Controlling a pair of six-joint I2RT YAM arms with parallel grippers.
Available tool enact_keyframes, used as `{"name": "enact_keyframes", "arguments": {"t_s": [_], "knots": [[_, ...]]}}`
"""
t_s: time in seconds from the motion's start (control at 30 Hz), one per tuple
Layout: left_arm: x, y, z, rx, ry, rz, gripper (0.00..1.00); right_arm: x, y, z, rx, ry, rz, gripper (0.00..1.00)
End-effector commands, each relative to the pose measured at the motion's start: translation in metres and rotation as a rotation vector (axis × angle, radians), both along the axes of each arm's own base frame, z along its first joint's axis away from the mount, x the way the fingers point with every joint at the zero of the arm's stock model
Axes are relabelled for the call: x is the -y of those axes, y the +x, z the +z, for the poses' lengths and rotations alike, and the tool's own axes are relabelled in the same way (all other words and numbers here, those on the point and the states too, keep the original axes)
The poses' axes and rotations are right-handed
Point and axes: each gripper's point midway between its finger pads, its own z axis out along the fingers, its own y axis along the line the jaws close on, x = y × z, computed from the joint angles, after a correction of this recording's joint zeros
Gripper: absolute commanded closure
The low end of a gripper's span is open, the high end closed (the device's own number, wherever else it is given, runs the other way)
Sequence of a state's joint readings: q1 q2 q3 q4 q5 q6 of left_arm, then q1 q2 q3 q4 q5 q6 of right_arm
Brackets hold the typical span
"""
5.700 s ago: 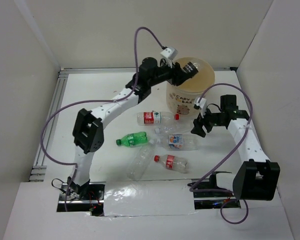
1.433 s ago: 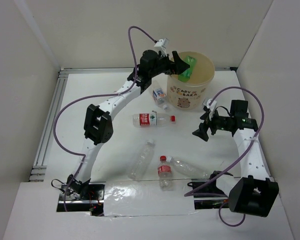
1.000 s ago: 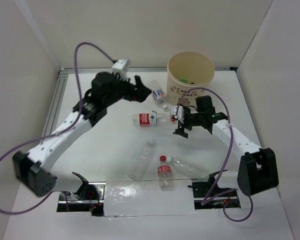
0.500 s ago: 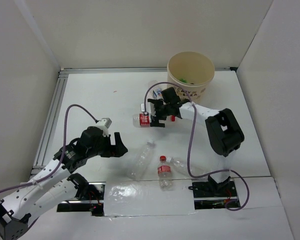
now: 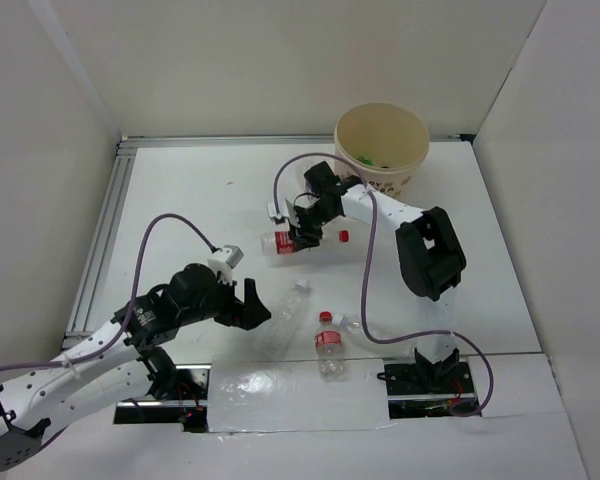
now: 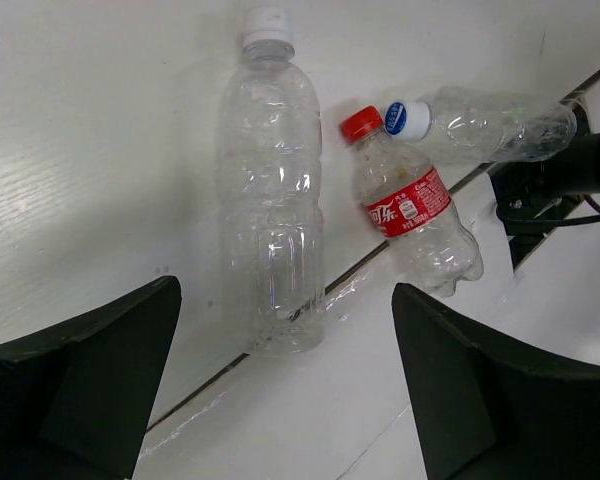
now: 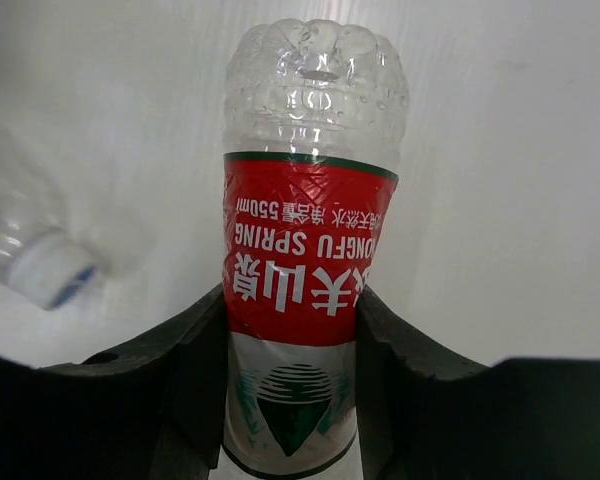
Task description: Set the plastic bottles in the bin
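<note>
A clear bottle with a red label [image 7: 300, 240] lies on the white table, and my right gripper [image 7: 292, 340] is shut on it, fingers pressing both sides of the label. From above, that bottle [image 5: 280, 242] lies left of its red cap, under the right gripper [image 5: 300, 234]. My left gripper [image 5: 253, 306] hangs open beside a clear white-capped bottle [image 5: 286, 316]. In the left wrist view the gripper [image 6: 290, 400] is wide open over that bottle [image 6: 270, 210], a red-capped cola bottle [image 6: 410, 210] and a crushed bottle [image 6: 490, 120]. The cream bin [image 5: 381, 150] stands at the back.
Something green [image 5: 365, 157] lies inside the bin. A blurred white-and-blue cap [image 7: 45, 270] shows left of the held bottle. White walls close in the table on three sides, with a metal rail [image 5: 100, 240] along the left. A shiny strip [image 5: 280, 385] borders the near edge.
My left arm swung back from near the bin to the near-left, over the clear bottle. My right arm reached left to the red-label bottle and its fingers closed on it.
</note>
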State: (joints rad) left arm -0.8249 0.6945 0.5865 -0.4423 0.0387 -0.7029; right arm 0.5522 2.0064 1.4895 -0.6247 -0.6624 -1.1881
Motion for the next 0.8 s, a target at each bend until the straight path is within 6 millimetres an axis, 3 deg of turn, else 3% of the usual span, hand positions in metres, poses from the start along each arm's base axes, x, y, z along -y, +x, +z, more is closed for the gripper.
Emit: {"name": "enact_keyframes", "arguments": {"t_s": [0.0, 0.07, 0.1, 0.17, 0.2, 0.27, 0.3, 0.33, 0.4, 0.43, 0.5, 0.53, 0.57, 0.67, 0.7, 0.73, 0.77], "knots": [[0.013, 0.001, 0.005, 0.054, -0.042, -0.067, 0.01, -0.037, -0.019, 0.174, -0.005, 0.323, 0.024, 0.73], [0.017, 0.006, -0.004, 0.043, -0.013, -0.076, 0.01, -0.037, -0.022, 0.223, -0.033, 0.421, -0.004, 0.73], [0.021, 0.009, -0.002, 0.044, -0.014, -0.076, 0.01, -0.038, -0.024, 0.261, -0.047, 0.506, -0.035, 0.73], [0.027, 0.016, -0.010, 0.031, 0.029, -0.091, 0.01, -0.025, -0.011, 0.296, -0.016, 0.582, -0.102, 0.72], [0.029, 0.020, -0.011, 0.031, 0.037, -0.084, 0.01, -0.019, -0.007, 0.324, 0.014, 0.643, -0.141, 0.70], [0.034, 0.028, -0.018, 0.033, 0.076, -0.095, 0.01, 0.006, 0.017, 0.353, 0.119, 0.699, -0.250, 0.70], [0.037, 0.026, -0.021, 0.021, 0.088, -0.108, 0.01, 0.014, 0.030, 0.359, 0.169, 0.709, -0.292, 0.70], [0.037, 0.034, -0.023, 0.039, 0.110, -0.089, 0.01, 0.027, 0.034, 0.374, 0.227, 0.732, -0.333, 0.68], [0.045, 0.039, -0.024, 0.055, 0.147, -0.101, 0.01, 0.061, 0.064, 0.375, 0.306, 0.732, -0.449, 0.67], [0.047, 0.044, -0.035, 0.041, 0.191, -0.090, 0.01, 0.073, 0.072, 0.377, 0.325, 0.733, -0.474, 0.67], [0.056, 0.051, -0.038, 0.066, 0.222, -0.104, 0.01, 0.106, 0.094, 0.368, 0.350, 0.714, -0.542, 0.64], [0.060, 0.050, -0.053, 0.039, 0.264, -0.117, 0.01, 0.114, 0.105, 0.361, 0.358, 0.704, -0.544, 0.62], [0.067, 0.052, -0.053, 0.050, 0.268, -0.135, 0.01, 0.126, 0.116, 0.353, 0.368, 0.688, -0.570, 0.59], [0.076, 0.050, -0.071, 0.036, 0.328, -0.162, 0.01, 0.131, 0.145, 0.311, 0.323, 0.620, -0.556, 0.52], [0.078, 0.047, -0.085, 0.010, 0.360, -0.176, 0.01, 0.130, 0.152, 0.317, 0.336, 0.616, -0.550, 0.35], [0.077, 0.046, -0.092, 0.007, 0.388, -0.179, 0.01, 0.130, 0.156, 0.301, 0.286, 0.586, -0.561, 0.24], [0.074, 0.049, -0.098, 0.009, 0.415, -0.163, 0.01, 0.134, 0.170, 0.293, 0.278, 0.572, -0.570, 0.05]]}}
